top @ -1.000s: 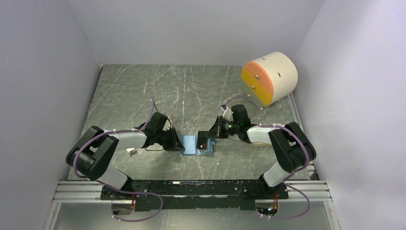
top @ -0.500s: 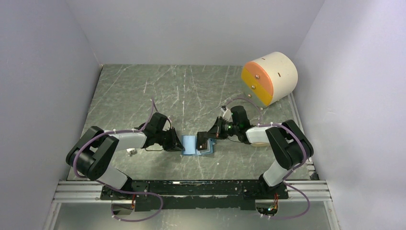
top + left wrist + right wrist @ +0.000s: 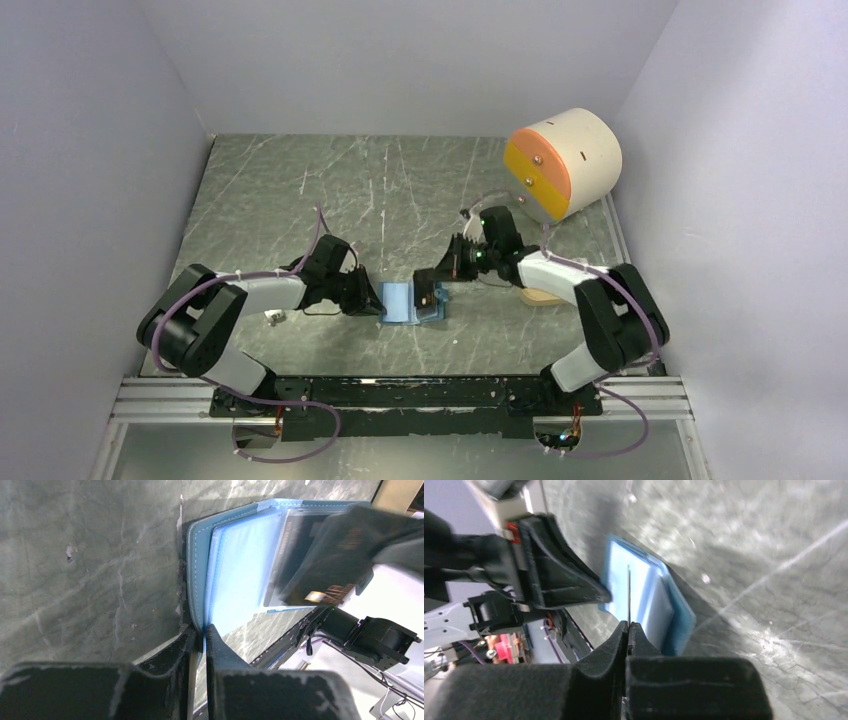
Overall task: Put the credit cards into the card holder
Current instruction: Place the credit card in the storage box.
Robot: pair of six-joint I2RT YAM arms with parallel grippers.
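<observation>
- The card holder (image 3: 402,302) lies open on the bench (image 3: 300,200) between my two arms, pale blue inside face up, clear sleeves showing in the left wrist view (image 3: 235,575).
- A dark credit card (image 3: 320,565) sits over the holder's right half. The view is blurred there, so I cannot tell how far it is inside a sleeve, or whether a second card lies under it.
- My left hand (image 3: 204,635) is closed tight on the near-left edge of the holder's blue cover, pinning that side flat to the bench.
- My right hand (image 3: 628,627) is pinched together on the credit card, which shows edge-on as a thin line (image 3: 628,592) rising from my fingertips over the open holder (image 3: 644,597).
- The cream drum (image 3: 565,160) stands well apart at the far right corner, its orange-yellow drawer fronts shut.
- A tan tray (image 3: 540,296) peeks from under my right forearm; its contents are hidden.
</observation>
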